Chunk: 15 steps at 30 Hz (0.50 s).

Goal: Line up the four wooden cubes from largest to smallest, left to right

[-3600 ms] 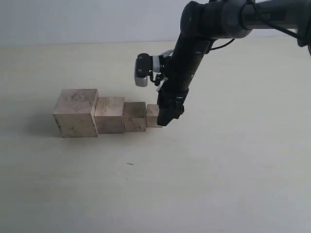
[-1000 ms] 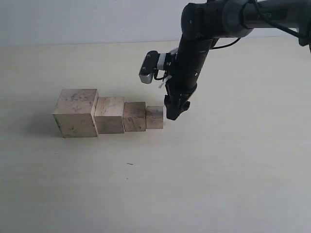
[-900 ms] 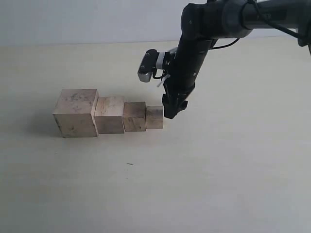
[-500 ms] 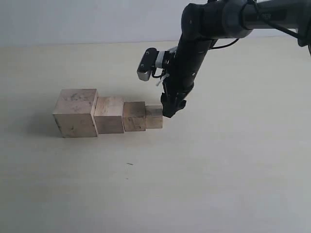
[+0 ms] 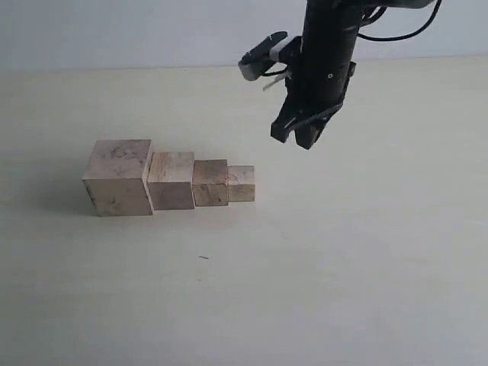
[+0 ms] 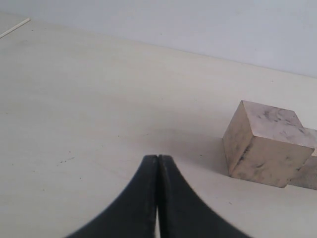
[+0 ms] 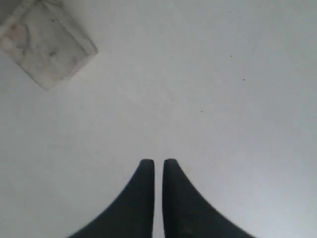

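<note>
Pale tabletop [image 5: 343, 267] bears four wooden cubes [image 5: 171, 180]; right tool [image 5: 293, 139] hovers well apart.

The largest cube [image 5: 118, 177] is pale tan wood with dark grey smudges and streaks on its faces. The second cube [image 5: 171, 180] shows fainter mottling, the third cube [image 5: 210, 182] is a slightly darker brown, and the smallest cube [image 5: 241, 184] is plain light tan. The worktop [image 5: 343, 252] is uniform cream-beige with a few tiny dark specks, the wall [image 5: 114, 30] behind it is pale grey-white, and the right hand [image 5: 293, 139] and left hand [image 6: 157, 163] are matte black.
</note>
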Available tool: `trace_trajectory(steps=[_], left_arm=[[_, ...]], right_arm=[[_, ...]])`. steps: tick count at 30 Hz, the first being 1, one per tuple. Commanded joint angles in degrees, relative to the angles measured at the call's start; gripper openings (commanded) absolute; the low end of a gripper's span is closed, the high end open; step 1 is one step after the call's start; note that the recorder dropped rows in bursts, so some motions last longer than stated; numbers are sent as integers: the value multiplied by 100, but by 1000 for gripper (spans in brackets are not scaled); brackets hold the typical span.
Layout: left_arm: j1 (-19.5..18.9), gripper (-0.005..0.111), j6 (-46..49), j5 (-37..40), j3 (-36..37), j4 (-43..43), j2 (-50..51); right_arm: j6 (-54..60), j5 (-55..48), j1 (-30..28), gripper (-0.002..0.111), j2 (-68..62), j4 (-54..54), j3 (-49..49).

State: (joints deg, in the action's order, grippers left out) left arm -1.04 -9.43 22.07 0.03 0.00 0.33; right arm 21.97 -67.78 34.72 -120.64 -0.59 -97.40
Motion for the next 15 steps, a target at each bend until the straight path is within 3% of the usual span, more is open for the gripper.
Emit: trace_trajectory(steps=[1,3,6,9,15], left_arm=[[30,0,27,-74,-3,-40,-33],[30,0,27,-74,-3,-40,-33],[30,0,27,-74,-3,-40,-33],[30,0,27,-74,-3,-40,-33],[30,0,27,-74,-3,-40,-33]], right_arm=[[-857,424,-20,0,478,-818,70],[-998,958,-20,0,954,-1258,422],[-998,2359,-8,0,2332,-1740,1919],[-1548,3040,-8,0,3828,-2191,3111],[-1590,3167,-8,0,5393,-2070,3241]])
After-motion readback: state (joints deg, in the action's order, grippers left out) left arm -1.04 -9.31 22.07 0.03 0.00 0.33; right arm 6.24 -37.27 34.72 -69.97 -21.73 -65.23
